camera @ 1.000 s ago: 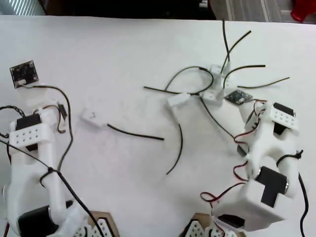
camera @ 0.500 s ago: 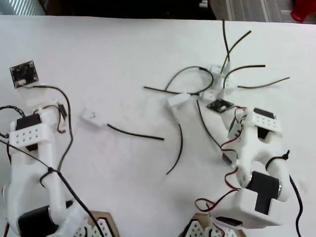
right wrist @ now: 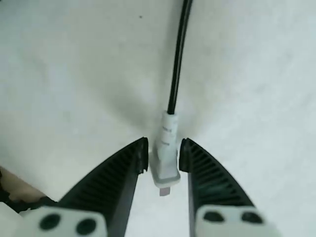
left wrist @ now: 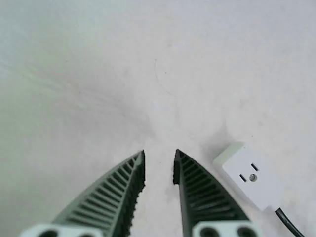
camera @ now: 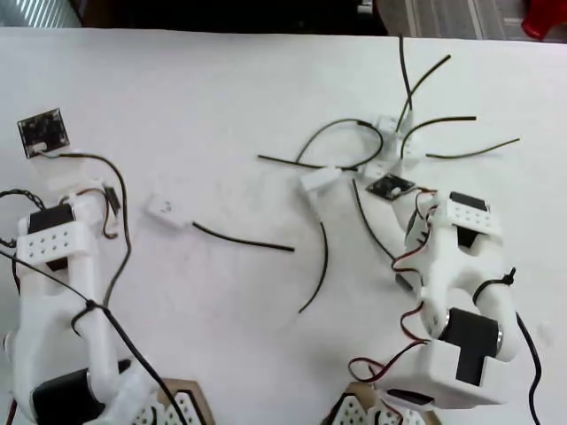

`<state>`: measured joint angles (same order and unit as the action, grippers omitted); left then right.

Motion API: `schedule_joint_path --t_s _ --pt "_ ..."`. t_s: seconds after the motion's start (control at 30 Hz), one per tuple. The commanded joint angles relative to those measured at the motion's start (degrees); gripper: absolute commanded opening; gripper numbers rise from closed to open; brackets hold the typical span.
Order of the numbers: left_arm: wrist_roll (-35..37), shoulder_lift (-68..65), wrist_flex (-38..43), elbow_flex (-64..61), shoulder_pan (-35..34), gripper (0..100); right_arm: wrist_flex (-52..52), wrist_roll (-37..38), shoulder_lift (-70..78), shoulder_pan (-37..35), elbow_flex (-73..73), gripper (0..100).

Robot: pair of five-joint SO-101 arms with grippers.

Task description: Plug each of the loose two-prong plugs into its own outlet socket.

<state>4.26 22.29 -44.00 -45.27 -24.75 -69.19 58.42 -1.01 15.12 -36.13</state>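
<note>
"High view: any pair mated yet?"

"None I can confirm on the table [camera: 221, 88]. Left gripper [left wrist: 159, 154], nine o'clock, is barely parted and empty, outlet socket [left wrist: 249, 175] just beside it. Right gripper [right wrist: 163, 143], toward four o'clock, pinches a plug [right wrist: 165, 160]. The cord tangle [camera: 387, 126] at one o'clock is unclear; probably every insertion remains."

a white desk [camera: 221, 88] with an even, matte top spreads from edge to edge under soft light. past its far edge runs a dark strip [camera: 221, 13], with pale slats [camera: 35, 12] by the far left corner, grey striped floor [camera: 443, 16] and a red thing [camera: 545, 18] by the far right corner.
</note>
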Motion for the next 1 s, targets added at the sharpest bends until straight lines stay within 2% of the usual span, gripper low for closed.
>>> schedule_joint_path --t_s 0.0,0.2,0.57,0.73,0.87,0.97 --pt "0.5 2.4 1.1 0.2 0.5 11 0.2 -0.5 -2.8 0.1 2.1 10.8" --pt "0.5 2.4 1.1 0.2 0.5 11 0.2 -0.4 -2.3 0.9 3.0 4.8" --pt "0.5 2.4 1.1 0.2 0.5 11 -0.6 -0.2 -4.3 1.2 4.4 1.9" --pt "0.4 2.4 1.1 0.2 1.3 11 -9.6 -0.6 -15.3 -0.5 5.4 1.6" --pt "-1.1 2.4 1.0 0.2 2.4 11 -11.9 -1.0 -27.0 -3.3 3.9 1.6" --pt "-1.5 2.4 0.7 0.2 2.9 11 -11.6 -6.4 -34.8 -7.7 1.2 1.6"
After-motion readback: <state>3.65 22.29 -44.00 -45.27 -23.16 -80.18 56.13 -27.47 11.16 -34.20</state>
